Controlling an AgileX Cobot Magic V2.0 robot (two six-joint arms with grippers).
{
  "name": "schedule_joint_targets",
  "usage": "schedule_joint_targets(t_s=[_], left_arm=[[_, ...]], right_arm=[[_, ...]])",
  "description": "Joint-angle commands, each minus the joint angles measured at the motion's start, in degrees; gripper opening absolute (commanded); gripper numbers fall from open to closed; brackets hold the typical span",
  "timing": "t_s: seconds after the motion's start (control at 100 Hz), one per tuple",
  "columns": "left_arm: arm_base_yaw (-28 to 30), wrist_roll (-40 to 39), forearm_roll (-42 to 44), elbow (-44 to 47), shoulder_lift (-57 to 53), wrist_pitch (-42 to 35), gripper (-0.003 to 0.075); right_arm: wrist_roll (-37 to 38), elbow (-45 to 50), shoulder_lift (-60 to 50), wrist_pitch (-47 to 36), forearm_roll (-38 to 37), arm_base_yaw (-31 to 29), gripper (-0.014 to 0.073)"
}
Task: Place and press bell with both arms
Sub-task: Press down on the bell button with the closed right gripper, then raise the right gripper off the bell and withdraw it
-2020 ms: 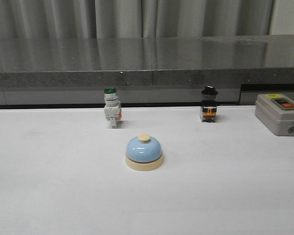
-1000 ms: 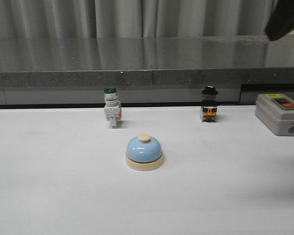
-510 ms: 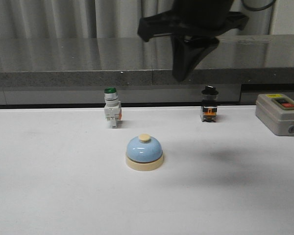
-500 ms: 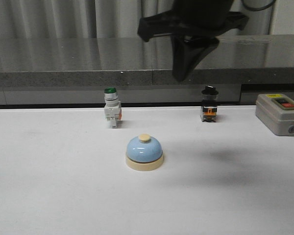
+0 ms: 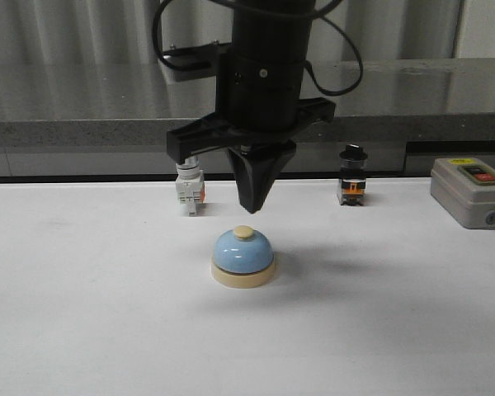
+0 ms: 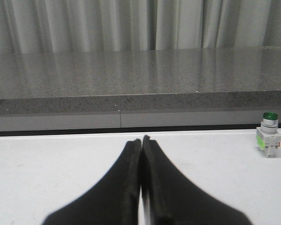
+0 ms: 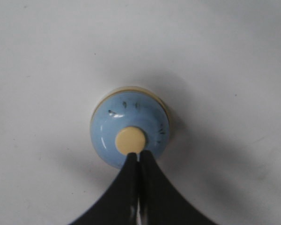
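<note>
Lab bench: white table [image 5: 82, 330]; industrial push-button switches [image 5: 353, 175].

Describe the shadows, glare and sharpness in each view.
Front view: soft shadow on the table right of the bell, dome glinting, all fairly sharp. Right wrist view: diffuse shadow around the bell, right claw slightly blurred. Left wrist view: left claw dark and featureless, countertop shows streaky reflections.

Bell [image 5: 242, 256], switches on white table [image 5: 82, 313]

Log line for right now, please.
right gripper: shut, above bell button, not touching | left gripper: shut, away | bell: upright on table
</note>
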Motion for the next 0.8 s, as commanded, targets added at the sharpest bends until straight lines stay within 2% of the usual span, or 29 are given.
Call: schedule_joint_targets(t_s=[0.0, 0.26, 0.5, 0.79], left_arm=[[0.10, -0.25, -0.03, 1.26, -1.96, -4.66, -0.0019], [0.10, -0.25, -0.03, 1.26, -1.96, -4.66, -0.0019], [0.10, -0.25, -0.03, 1.26, -1.96, -4.66, -0.0019], [0.10, -0.25, -0.03, 1.26, -1.96, -4.66, -0.0019]], right_arm=[[-0.66, -1.95, -1.61, -0.26, -0.44, 0.08, -0.0068], [-0.66, -1.95, 0.55, -0.34, -0.44, 0.08, -0.0068], [-0.19, -1.84, -3.46, 1.85, -0.44, -0.85, -0.0068], [1.54, -1.77, -10.90, 4.21, -0.40, -7.15, -0.0068]])
